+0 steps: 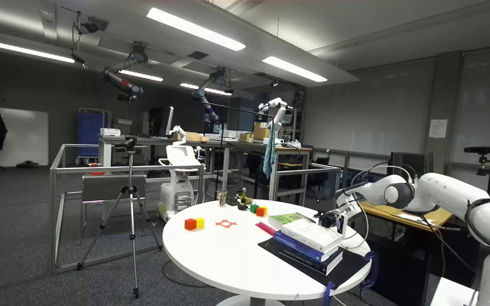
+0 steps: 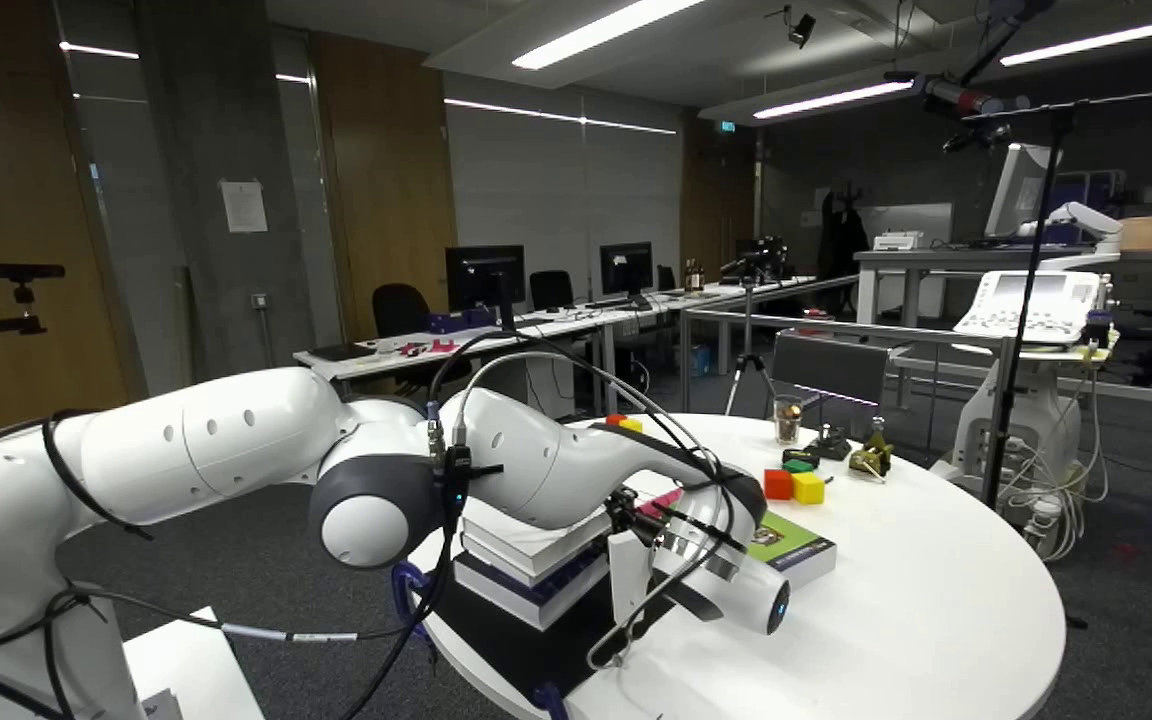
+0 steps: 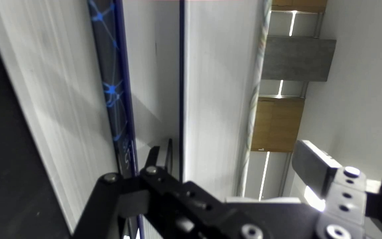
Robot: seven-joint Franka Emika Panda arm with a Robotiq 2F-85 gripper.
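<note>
so in the wrist view the gripper (image 3: 234,147) has its jaws spread wide, one at lower center in front of the page edges of the blue book (image 3: 156,76), the other at lower right, with the white book (image 3: 217,93) showing in the gap (can't tell if either jaw actually touches paper, tbh). page edges of the dark book (image 3: 65,109) run down the left, with black mat (image 3: 5,159) past it. in an exterior view the three are stacked low, right of center, white on top, blue in the middle, dark at the bottom, all on that mat on a round white table (image 1: 211,255), and the gripper sits at the right end of the white one. a green book (image 1: 289,218) pokes out at their upper left. in an exterior view the robot arm (image 2: 256,420) cuts across from the left and hides part of them at lower center, and a glass (image 2: 787,425) stands farther right on the table.
</note>
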